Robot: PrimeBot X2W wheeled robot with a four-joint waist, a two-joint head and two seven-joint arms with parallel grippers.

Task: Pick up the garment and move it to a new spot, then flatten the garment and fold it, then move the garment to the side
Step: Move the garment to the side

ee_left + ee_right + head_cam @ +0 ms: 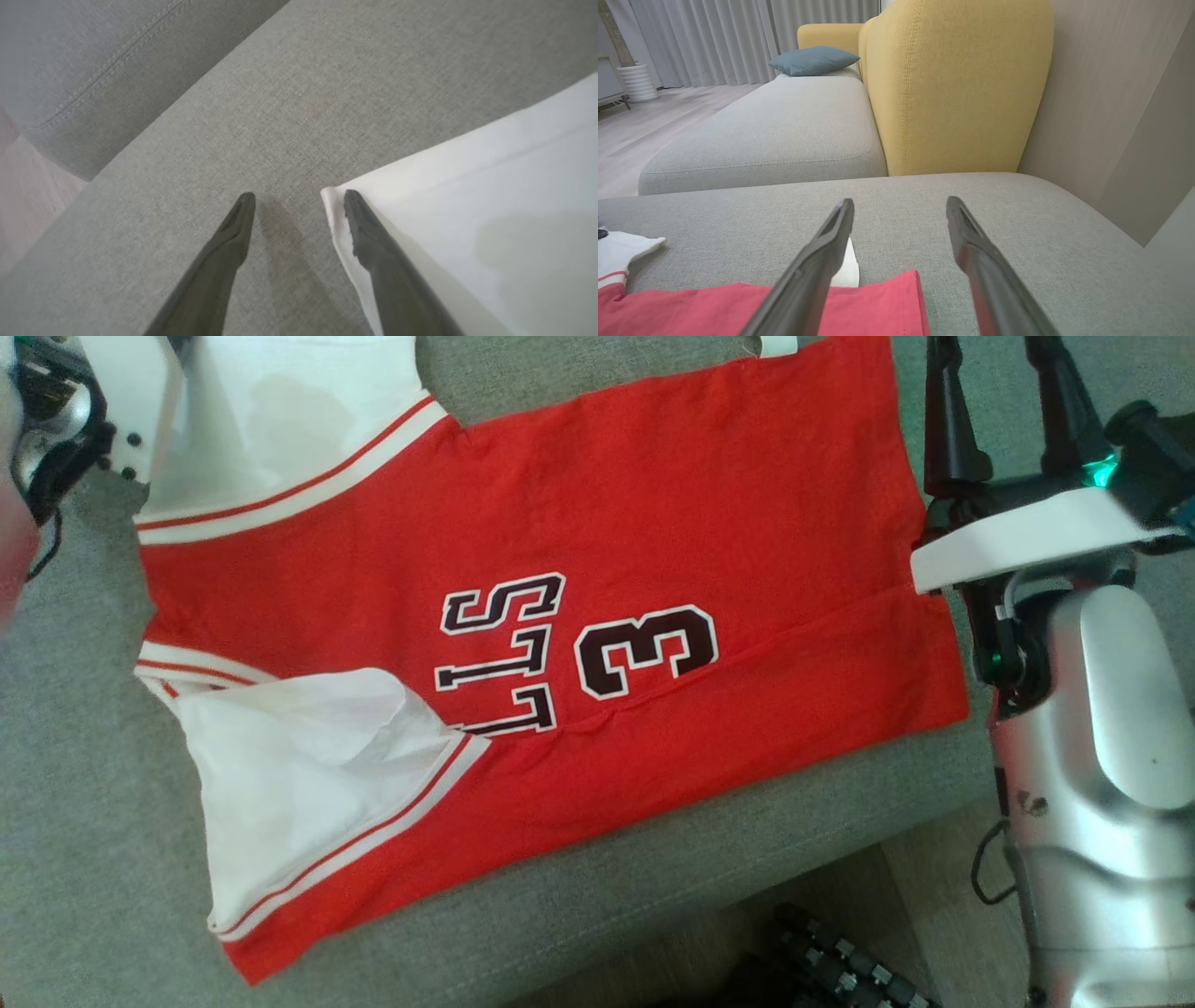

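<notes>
Red jersey [653, 523] with white sleeves lies spread, number side up, across the grey sofa cushion [84, 821], hem to the right, collar end to the left. Its near long edge runs close along the cushion's near edge; wood floor [920, 887] just beyond. The near sleeve [299, 775] is rumpled. Left gripper [299, 198]: jaws wide apart, nothing held, one finger over the corner of the far sleeve [467, 210], the other over bare cushion; contact cannot be told. Right gripper [899, 205] sits at the hem's far corner, jaws wide apart and empty, fingertips just past the hem over bare cushion. Open cushion left of the collar end and far of the hem. A yellow backrest [957, 84] and a wall panel [1111, 93] close off the far right side.
</notes>
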